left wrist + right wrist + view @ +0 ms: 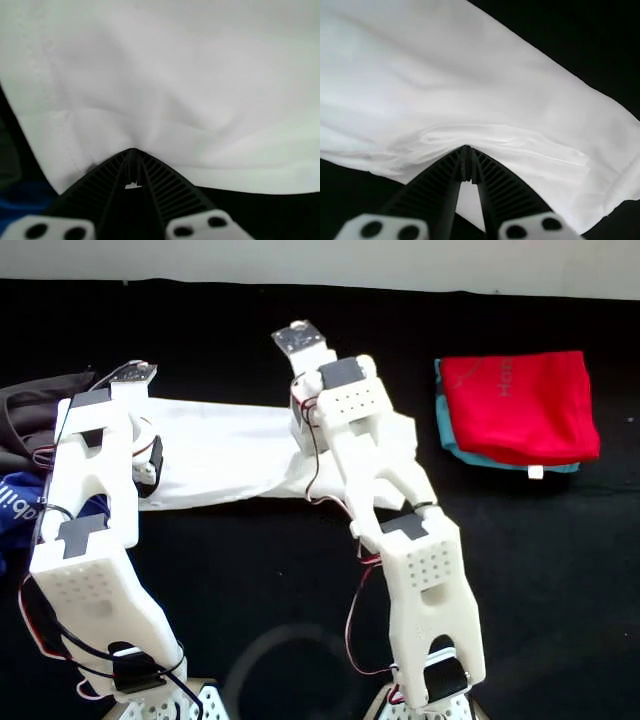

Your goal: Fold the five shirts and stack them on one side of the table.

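Left arm [90,500]: nearest in the high view, on the left of the black tabletop [250,580]; the left jaws are down at the left end of the white shirt [230,450]
Right arm [400,500]: beside it at the centre; the right jaws are down on the same shirt's right part
White shirt: lies as a long band across the tabletop between the two arms
Stack: folded red shirt [520,405] on top of a teal shirt [447,435], at the right, well apart from the white shirt
Pile: dark shirt [25,410] and blue shirt [15,505] bunched at the left edge, just beside the left arm
Left jaws: in the left wrist view, closed tight, pinching a pucker of the white shirt [175,75]; blue shirt [20,200] close by
Right jaws: in the right wrist view, tips pressed together on a raised fold near the white shirt's [445,75] edge; black tabletop [570,35] beyond
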Robot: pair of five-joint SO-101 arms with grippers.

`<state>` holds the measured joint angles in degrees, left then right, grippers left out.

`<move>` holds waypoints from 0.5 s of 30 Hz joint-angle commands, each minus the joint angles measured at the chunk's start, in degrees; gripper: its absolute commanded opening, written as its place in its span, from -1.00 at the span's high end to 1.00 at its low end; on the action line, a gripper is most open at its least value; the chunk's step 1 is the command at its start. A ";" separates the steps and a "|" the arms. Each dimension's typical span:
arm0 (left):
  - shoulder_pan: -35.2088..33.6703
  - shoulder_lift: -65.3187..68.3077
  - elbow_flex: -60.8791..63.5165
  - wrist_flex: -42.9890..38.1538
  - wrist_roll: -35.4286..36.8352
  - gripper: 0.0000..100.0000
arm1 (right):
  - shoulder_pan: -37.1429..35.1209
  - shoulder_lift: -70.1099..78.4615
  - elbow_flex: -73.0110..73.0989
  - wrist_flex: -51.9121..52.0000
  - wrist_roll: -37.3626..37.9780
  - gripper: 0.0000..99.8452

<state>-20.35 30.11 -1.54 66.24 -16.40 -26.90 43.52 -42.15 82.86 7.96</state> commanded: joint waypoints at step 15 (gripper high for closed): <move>1.36 -7.16 -6.90 7.03 0.70 0.97 | 3.47 -1.63 -6.11 -1.80 -1.49 0.99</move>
<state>-20.35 27.82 -4.35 69.93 -16.40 -25.67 47.03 -44.53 80.22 6.73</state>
